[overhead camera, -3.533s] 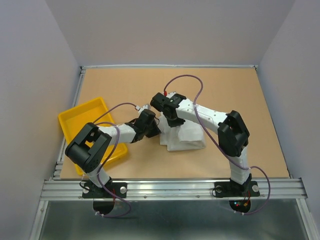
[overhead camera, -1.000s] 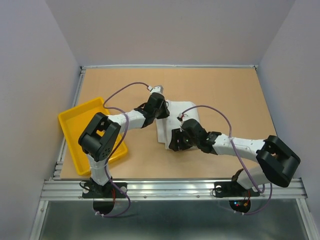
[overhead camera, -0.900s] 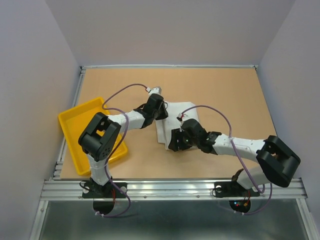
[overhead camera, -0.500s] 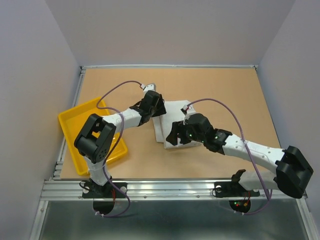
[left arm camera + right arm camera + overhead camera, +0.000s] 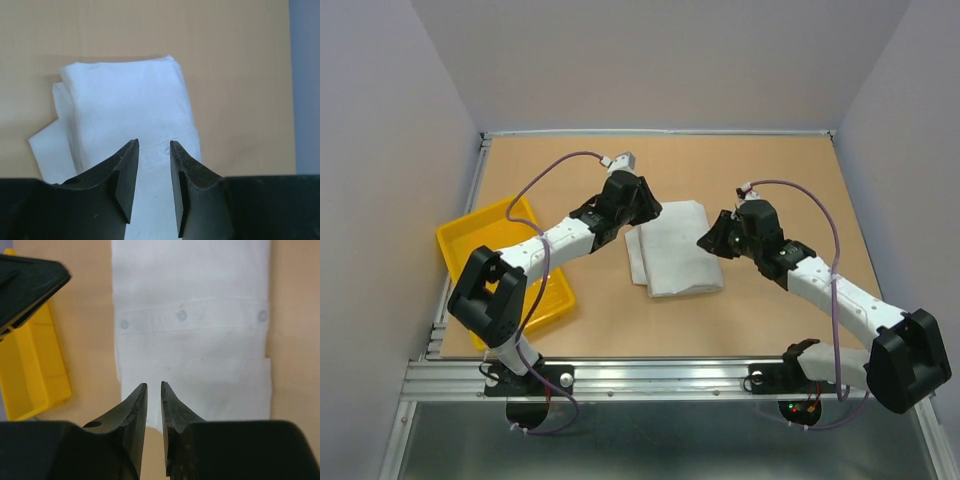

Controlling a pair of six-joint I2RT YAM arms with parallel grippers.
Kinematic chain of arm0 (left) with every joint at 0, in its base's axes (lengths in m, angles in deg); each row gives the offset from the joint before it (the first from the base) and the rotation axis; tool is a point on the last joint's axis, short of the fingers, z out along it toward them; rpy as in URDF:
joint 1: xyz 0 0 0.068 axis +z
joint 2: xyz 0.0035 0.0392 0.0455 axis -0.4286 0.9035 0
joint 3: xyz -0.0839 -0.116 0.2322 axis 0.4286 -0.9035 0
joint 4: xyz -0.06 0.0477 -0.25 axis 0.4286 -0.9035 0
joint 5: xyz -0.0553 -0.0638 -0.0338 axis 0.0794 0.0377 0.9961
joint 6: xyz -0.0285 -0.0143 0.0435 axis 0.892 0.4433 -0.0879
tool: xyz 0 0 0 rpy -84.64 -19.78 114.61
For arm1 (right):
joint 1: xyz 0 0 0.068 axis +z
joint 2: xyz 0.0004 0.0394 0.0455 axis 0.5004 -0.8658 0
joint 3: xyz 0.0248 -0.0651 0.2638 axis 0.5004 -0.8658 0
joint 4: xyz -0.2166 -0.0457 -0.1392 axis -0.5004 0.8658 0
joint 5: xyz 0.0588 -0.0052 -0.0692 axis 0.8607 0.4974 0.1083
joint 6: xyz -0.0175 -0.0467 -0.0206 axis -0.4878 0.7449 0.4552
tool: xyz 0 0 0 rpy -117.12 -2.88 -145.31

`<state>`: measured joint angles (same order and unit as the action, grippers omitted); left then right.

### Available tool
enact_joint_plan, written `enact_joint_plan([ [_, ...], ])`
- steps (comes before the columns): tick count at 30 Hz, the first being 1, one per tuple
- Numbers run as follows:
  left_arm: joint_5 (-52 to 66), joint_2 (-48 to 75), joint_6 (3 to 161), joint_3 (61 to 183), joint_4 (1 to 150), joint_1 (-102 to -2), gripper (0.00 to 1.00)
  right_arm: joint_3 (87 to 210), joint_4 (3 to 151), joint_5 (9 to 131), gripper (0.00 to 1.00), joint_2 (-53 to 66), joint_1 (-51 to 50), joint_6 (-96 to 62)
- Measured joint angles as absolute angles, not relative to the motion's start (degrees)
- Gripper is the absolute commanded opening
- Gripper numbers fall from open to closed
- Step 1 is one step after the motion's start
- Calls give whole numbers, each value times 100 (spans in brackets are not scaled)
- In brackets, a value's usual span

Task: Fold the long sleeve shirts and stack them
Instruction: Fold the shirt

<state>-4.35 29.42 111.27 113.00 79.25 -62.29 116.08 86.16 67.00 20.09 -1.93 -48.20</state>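
Observation:
One long sleeve shirt (image 5: 672, 258) lies folded into a white rectangle at the middle of the table, button placket up (image 5: 190, 316). My left gripper (image 5: 648, 207) hovers over its far-left corner; in the left wrist view the gripper (image 5: 152, 145) is open, with only the shirt (image 5: 125, 100) below the gap. At the shirt's right edge is my right gripper (image 5: 706, 242). The right wrist view shows it (image 5: 153, 385) open by a narrow slit, holding nothing, above the shirt's near edge (image 5: 200, 390).
A yellow tray (image 5: 470, 245) sits at the table's left edge, also seen in the right wrist view (image 5: 30, 365). The left arm's black gripper body (image 5: 25, 285) shows at that view's top left. Grey walls enclose the table.
My right gripper swung from the shirt's front-left corner to its right side and narrowed its jaws. The left gripper lifted back toward the far-left corner. The shirt now lies flat, free of both.

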Motion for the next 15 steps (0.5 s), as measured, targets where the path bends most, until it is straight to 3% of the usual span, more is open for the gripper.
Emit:
enact_joint_plan([
  [7,-223,4127,11136,11632,8196,-6192,33,11085,7399,7856,23,1775,-182,-5178],
  [15,-99,4804,11232,11394,8445,-5809,31,9488,5714,8514,21,638,-195,-5742],
])
